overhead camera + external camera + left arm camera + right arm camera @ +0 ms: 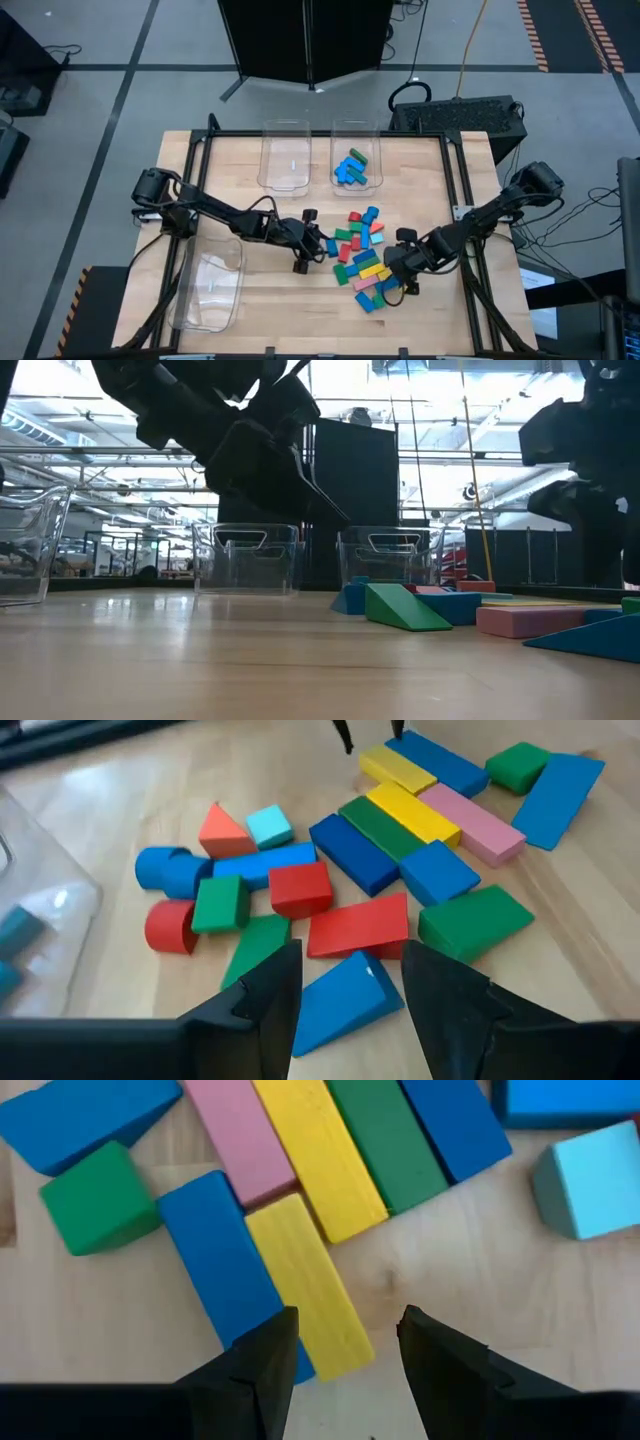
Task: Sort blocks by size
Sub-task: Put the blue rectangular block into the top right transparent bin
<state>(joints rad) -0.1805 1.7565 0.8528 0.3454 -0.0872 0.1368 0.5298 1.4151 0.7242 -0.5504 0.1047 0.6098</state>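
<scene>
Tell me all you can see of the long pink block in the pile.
The long pink block is a plain matte bar with square-cut ends, lying flat on the wooden table near the right hand. One long side runs against a yellow bar; its end meets a blue bar and a second yellow bar. Neither hand touches it.

In the low view, the arms hid the bins' point(248, 560) upper background, and a blue wedge point(590, 640) ran off the edge. Bin contents point(351, 167) were too small to count.
</scene>
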